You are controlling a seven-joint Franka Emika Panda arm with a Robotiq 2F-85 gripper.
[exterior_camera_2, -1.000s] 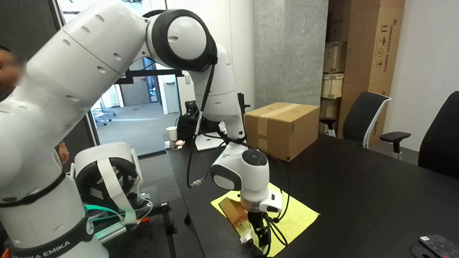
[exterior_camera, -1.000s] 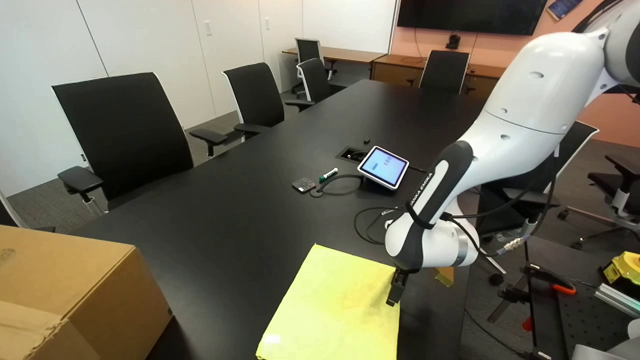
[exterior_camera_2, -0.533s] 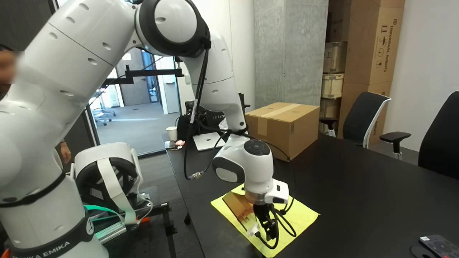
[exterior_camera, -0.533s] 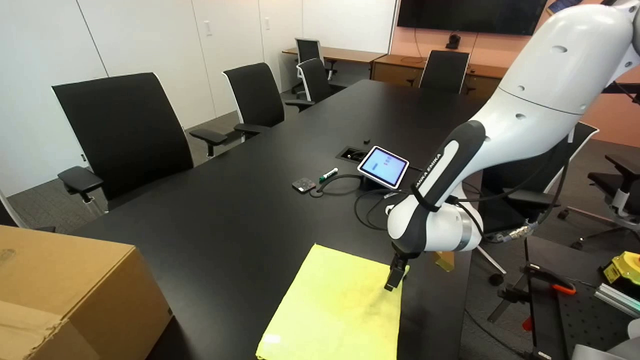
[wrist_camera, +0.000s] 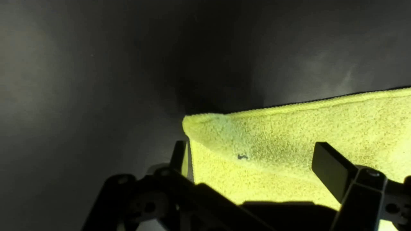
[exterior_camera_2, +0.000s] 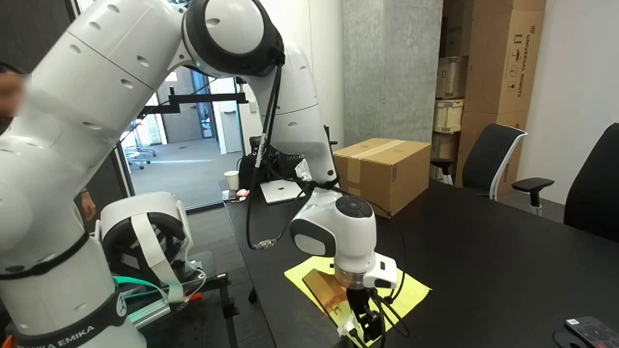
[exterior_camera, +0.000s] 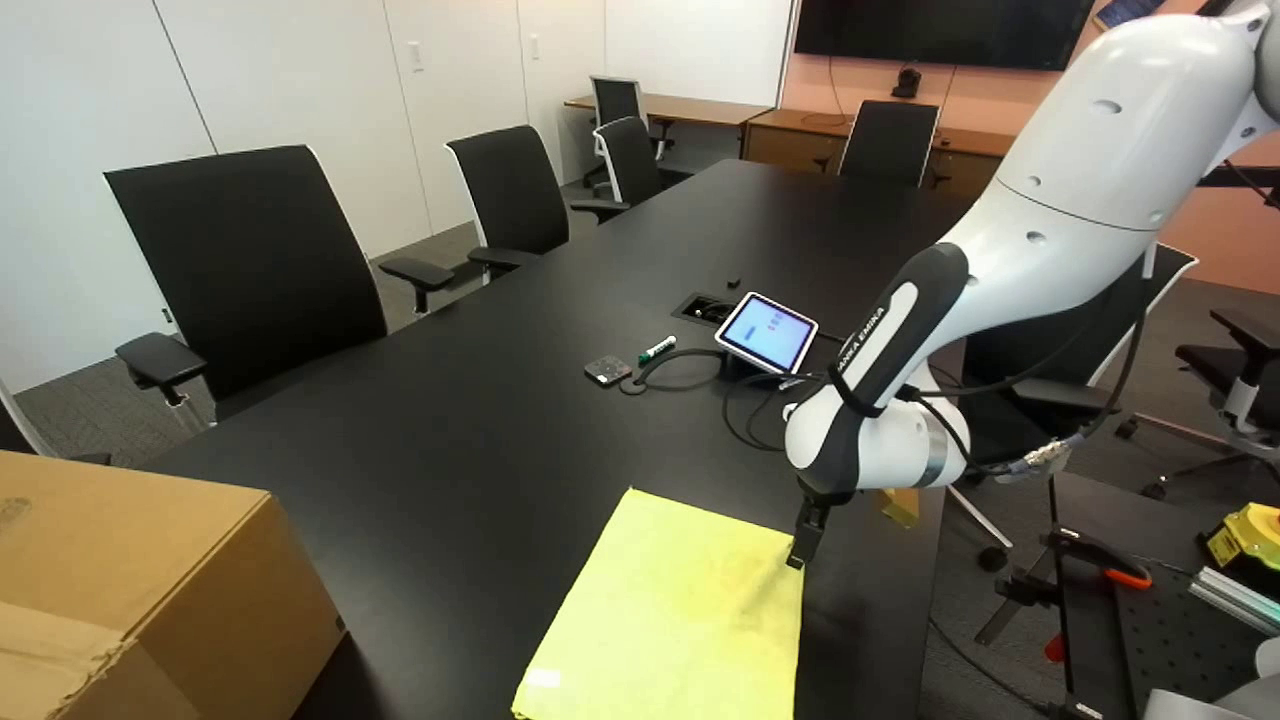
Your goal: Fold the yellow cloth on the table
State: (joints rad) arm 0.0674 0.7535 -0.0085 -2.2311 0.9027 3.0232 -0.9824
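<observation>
While chairs flank the black table, yellow cloth lies on it.

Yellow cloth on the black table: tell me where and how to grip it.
Probably pinch the yellow cloth by the corner near the open black gripper, from above: the gripper spans an edge there, and the cloth lies mostly flat.

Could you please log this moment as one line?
yellow cloth: lying on table | gripper: open at its corner | grasp: none | contact: unclear
</observation>
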